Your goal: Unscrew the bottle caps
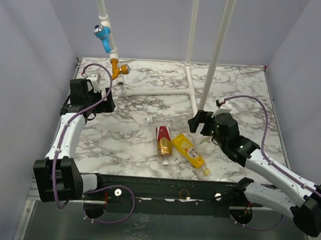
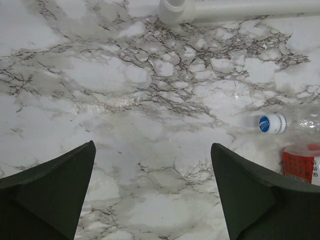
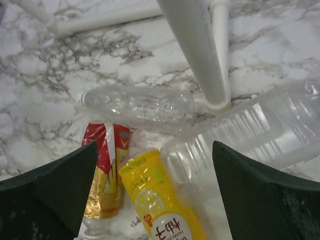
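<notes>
Four bottles lie together at the table's front middle. The brown bottle with a red label and the yellow-orange bottle lie side by side. The yellow bottle's yellow cap points toward the front. The slim clear bottle lies behind them, its blue-and-white cap pointing left. The wider clear bottle lies right of the yellow one. My right gripper is open and empty above the bottles. My left gripper is open and empty over bare marble at the far left.
A white pipe frame stands on the table, with a horizontal pipe lying behind the bottles. A tap with a blue handle and an orange fitting hangs at the back left. Walls close in three sides.
</notes>
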Tool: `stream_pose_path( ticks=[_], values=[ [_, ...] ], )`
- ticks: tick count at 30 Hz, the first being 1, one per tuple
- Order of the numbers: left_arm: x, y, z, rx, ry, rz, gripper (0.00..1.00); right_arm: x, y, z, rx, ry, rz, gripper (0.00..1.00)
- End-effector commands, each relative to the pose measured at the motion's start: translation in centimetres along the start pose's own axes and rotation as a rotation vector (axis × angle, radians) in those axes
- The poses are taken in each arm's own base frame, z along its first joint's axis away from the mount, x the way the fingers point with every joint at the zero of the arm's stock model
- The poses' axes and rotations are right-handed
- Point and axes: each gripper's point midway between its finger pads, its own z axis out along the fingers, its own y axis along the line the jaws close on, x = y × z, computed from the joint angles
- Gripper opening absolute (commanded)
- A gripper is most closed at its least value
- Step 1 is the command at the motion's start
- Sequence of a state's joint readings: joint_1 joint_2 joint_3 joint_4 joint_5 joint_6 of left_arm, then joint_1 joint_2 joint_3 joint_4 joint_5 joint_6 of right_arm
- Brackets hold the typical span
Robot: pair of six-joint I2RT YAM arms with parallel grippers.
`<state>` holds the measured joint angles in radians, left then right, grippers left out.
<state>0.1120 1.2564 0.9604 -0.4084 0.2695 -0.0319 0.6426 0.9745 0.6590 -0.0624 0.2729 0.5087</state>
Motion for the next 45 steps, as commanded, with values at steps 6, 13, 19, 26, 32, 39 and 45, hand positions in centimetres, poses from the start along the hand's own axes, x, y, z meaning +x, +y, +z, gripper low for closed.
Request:
stream_pose_path(
  ticks=[6, 13, 19, 26, 32, 39, 45],
  values=[
    [0.7, -0.7, -1.3, 0.049, 0.05, 0.059, 0.99, 3.8, -2.1, -3.5, 0.105, 0.104, 0.004, 1.0],
    [1.4, -2.3, -1.7, 0.144, 0.079, 0.075, 0.99, 10.4, 2.0, -5.5, 0.066, 0.245, -0.143, 1.0],
    [1.5, -4.1, -3.8, 0.237, 0.056, 0.149, 0.99, 14.8, 7.6, -7.2, 0.032, 0.277, -0.381, 1.0],
    [0.9, -5.7, -6.8, 0.297, 0.008, 0.244, 0.99, 15.4, 12.8, -3.7, -0.121, 0.265, -0.469, 1.0],
    [0.5, -6.2, -8.4, 0.307, -0.024, 0.299, 0.99, 14.7, 14.3, -0.4, -0.182, 0.275, -0.465, 1.0],
    [0.4, -6.7, -8.7, 0.339, -0.024, 0.302, 0.99, 15.2, 14.4, 3.1, -0.197, 0.347, -0.457, 1.0],
    [0.0, -7.4, -9.2, 0.374, -0.033, 0.318, 0.99, 16.8, 12.5, 4.8, -0.115, 0.386, -0.479, 0.97]
  ],
)
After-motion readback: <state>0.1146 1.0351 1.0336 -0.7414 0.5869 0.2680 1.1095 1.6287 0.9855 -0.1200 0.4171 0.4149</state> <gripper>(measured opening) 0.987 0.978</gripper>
